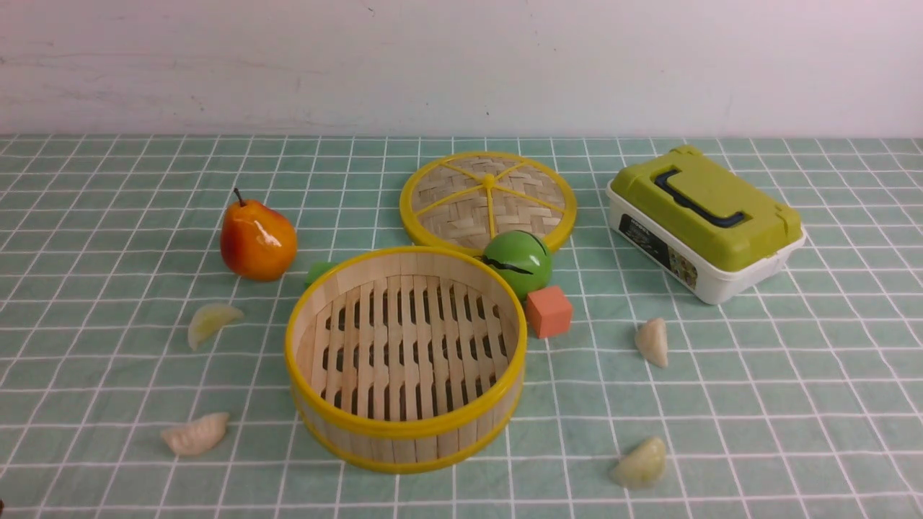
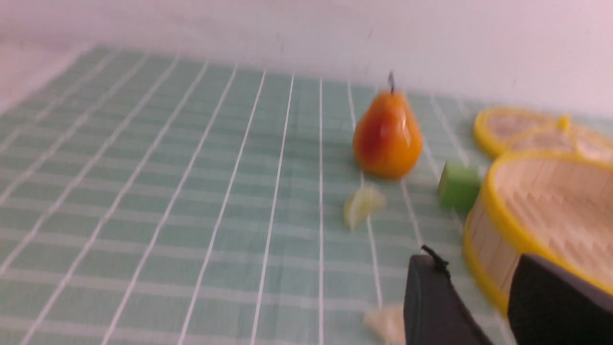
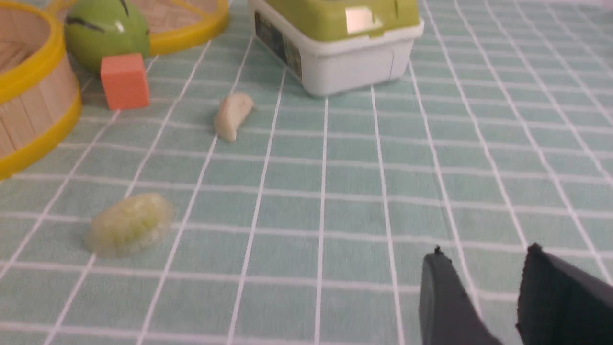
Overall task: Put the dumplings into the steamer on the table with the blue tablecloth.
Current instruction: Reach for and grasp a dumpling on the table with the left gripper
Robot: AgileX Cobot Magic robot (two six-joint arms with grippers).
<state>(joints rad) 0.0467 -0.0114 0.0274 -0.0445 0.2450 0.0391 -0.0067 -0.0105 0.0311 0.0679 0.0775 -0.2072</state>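
The steamer (image 1: 404,430) stands empty in the middle of the table with the blue tablecloth (image 1: 757,404). Two dumplings lie to its left, one nearer the pear (image 1: 211,321) and one nearer the front (image 1: 195,435). Two more lie to its right (image 1: 652,342) (image 1: 640,463). Neither gripper shows in the front view. In the left wrist view my left gripper (image 2: 476,268) is open and empty beside the steamer wall (image 2: 483,249), with one dumpling (image 2: 385,323) partly behind a finger. My right gripper (image 3: 483,258) is open over bare cloth, well away from the dumplings (image 3: 129,224) (image 3: 232,115).
The woven lid (image 1: 461,209) lies flat behind the steamer. A green ball (image 1: 518,263) and an orange cube (image 1: 549,311) sit at the steamer's back right, and a green block (image 1: 317,272) at its back left. A pear (image 1: 257,240) stands left. A green-lidded box (image 1: 703,223) is far right.
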